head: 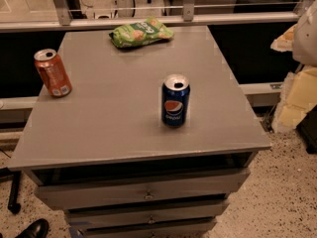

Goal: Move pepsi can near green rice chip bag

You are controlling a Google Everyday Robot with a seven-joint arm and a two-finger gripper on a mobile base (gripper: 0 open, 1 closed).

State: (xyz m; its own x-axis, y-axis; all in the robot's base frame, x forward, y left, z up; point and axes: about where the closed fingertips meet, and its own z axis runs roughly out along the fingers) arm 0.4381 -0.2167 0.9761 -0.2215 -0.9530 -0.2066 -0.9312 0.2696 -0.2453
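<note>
Grey and flat, the table (pixel 114 108) sits on top of some drawers (pixel 143 195), with a speckled floor (pixel 290 192) around it. Your pepsi can (pixel 176 102) stands up straight near the front edge, a little toward the right side. The green rice chip bag (pixel 141 32) lies by the back edge, about in the middle. The two are well apart, with bare table between them. An orange can (pixel 53 73) stands by the left edge; leave that one alone.

Your claw (pixel 298 98) looks like the pale shape out past the right edge of the table. It is open, and it is not holding the can. So I think nothing is done yet. You have to reach the can, grab it, and set it down close to the bag.
</note>
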